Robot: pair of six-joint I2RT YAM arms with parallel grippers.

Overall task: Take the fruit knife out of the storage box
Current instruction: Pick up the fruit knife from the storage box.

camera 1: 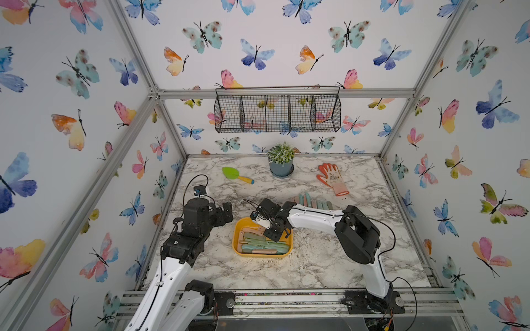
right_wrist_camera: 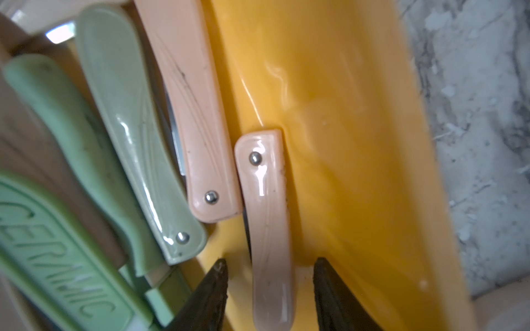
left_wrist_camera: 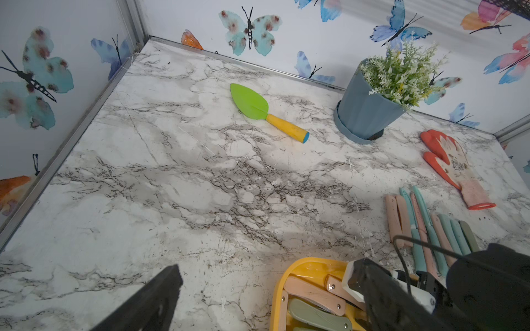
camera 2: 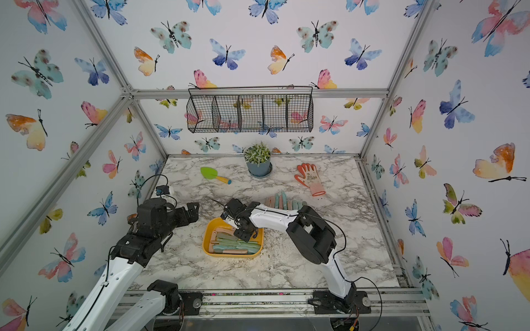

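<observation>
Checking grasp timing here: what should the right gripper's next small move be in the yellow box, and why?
Probably close the right gripper on the pink folding knife. Its jaws stand open, one fingertip on each side of the handle with gaps showing, and the knife lies along the storage box wall, so squeezing now looks better than shifting sideways.

The left arm point(camera 1: 169, 275) and right arm point(camera 1: 312, 217) share one build: white moulded link shells dotted with small dark screw holes, joined by black motor housings. The elbow housing point(camera 1: 358, 238) on the right arm is the bulkiest black part. Thin black cables run along both arms in loose loops. The base point(camera 1: 372, 303) is a black block. A small blue-and-white module point(camera 1: 198, 190) sits on the left arm. The right gripper point(right_wrist_camera: 269, 263) has black, tapered jaws with finely ribbed faces.
</observation>
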